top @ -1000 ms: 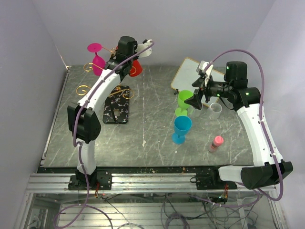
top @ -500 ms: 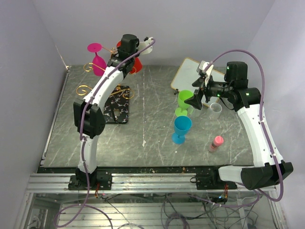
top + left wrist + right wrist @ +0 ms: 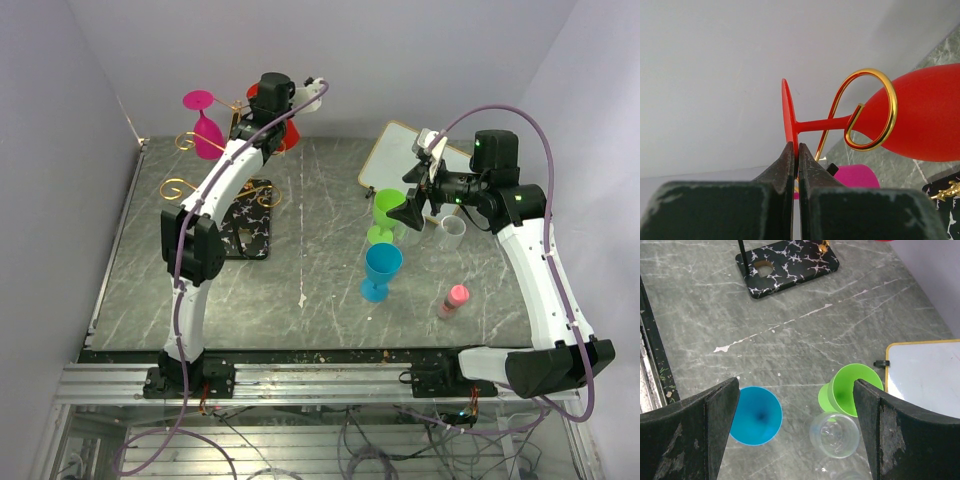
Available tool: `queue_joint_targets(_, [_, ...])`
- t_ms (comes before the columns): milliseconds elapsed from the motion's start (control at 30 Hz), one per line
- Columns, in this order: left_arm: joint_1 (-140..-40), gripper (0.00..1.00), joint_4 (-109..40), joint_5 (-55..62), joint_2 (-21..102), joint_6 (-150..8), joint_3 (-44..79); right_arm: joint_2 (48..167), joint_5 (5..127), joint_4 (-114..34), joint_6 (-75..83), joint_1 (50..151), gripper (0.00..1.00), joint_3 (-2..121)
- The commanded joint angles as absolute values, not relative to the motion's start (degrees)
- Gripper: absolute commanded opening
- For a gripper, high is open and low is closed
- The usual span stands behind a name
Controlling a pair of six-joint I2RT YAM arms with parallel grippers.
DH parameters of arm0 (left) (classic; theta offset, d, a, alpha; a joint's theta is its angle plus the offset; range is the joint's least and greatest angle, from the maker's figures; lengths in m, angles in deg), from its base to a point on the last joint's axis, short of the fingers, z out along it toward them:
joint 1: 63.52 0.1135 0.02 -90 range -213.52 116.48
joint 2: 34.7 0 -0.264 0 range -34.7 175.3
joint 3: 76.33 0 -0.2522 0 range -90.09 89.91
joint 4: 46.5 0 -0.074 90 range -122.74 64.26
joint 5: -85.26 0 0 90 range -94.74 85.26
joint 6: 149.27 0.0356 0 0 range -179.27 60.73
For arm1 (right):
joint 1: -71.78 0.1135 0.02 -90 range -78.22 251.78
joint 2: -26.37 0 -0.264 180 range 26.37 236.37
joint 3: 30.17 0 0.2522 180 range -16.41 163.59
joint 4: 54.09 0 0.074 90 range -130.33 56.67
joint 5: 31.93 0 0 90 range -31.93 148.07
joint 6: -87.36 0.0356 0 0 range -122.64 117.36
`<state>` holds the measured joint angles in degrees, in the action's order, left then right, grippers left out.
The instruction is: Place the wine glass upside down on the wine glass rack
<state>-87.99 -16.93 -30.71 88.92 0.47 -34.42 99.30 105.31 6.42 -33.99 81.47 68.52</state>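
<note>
Our left pincer (image 3: 795, 149) is clamped edge-on on the thin foot (image 3: 786, 112) of the red wine glass (image 3: 920, 120), the two fingers pressed together on the rim of that disc. Out from the fingertips the stem (image 3: 820, 122) runs into a gold loop (image 3: 875, 107) of the wine glass rack (image 3: 178, 187), and the bowl lies just past the loop. From above, the glass seems to hang bowl-down, high over the rack's black base (image 3: 245, 222). A pink glass (image 3: 206, 132) hangs on another arm, just beside our grip. We judge the hanging step nearly done, but the foot does not yet look seated on the curl. If we let go now, the stem could slide out through the open mouth of the spiral and the glass would drop. The hold on so thin an edge may also let the glass swing. A push along the stem could sway the thin stand and shake the pink glass loose. Well apart, our right pincer (image 3: 795, 407) hangs with fingers spread wide, holding nothing. Beneath it stand a blue glass (image 3: 756, 415), a green glass (image 3: 850, 390) and a clear cup (image 3: 834, 434).
</note>
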Motion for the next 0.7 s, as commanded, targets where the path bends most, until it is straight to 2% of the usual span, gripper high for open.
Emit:
queue_joint_targets(0, [-87.6,0.07,-21.3,-32.1,89.6,0.4,-37.7,98.2,106.5,5.4,-34.0,81.0,0.96,67.9])
queue_joint_targets(667, [-88.5,0.07,-25.3,-28.1,89.8,-0.5,-37.1,97.8,106.5,5.1,-33.9,81.0,0.96,67.3])
